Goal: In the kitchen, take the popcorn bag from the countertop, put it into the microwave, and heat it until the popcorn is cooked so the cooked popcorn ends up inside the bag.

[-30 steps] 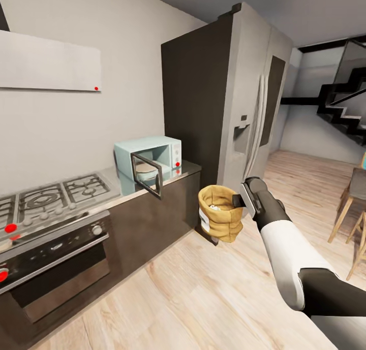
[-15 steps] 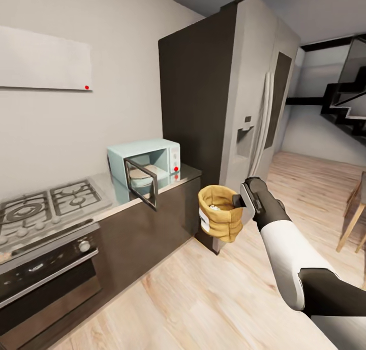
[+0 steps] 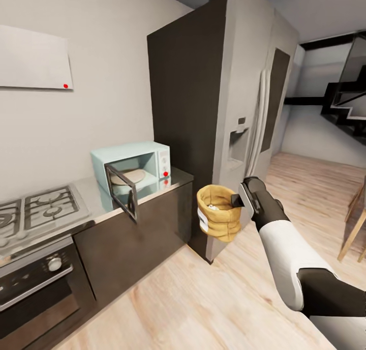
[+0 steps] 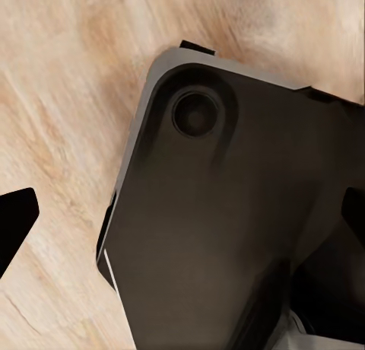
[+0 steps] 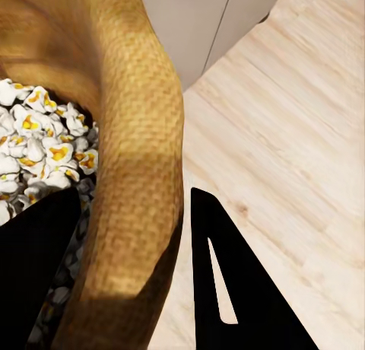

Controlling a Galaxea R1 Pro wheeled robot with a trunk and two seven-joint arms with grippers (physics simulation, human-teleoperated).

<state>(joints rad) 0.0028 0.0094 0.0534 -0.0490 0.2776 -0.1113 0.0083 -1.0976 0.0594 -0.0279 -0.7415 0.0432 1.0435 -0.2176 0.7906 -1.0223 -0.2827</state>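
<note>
My right gripper (image 3: pixel 238 201) is shut on the rolled rim of the tan popcorn bag (image 3: pixel 219 217) and holds it upright above the wooden floor, in front of the fridge corner. White-yellow popcorn (image 3: pixel 213 207) lies inside the bag. In the right wrist view one finger (image 5: pixel 38 281) is inside the popcorn bag (image 5: pixel 129 137) beside the popcorn (image 5: pixel 34 148), and the other is outside the rim. The pale-blue microwave (image 3: pixel 152 159) stands on the grey countertop (image 3: pixel 175 179) to the bag's left, its door (image 3: pixel 121 195) swung open. My left gripper (image 4: pixel 182 213) is open above the floor.
A tall grey fridge (image 3: pixel 244 111) stands right of the countertop. A gas hob (image 3: pixel 40 208) and black oven (image 3: pixel 35 289) are at the left. A wooden chair (image 3: pixel 356 223) and stairs (image 3: pixel 351 106) lie to the right. My dark base (image 4: pixel 228 236) is under the left gripper.
The camera has moved toward the fridge, so the hob, oven and microwave slid left in the picture. The right arm still holds the bag in the same pose.
</note>
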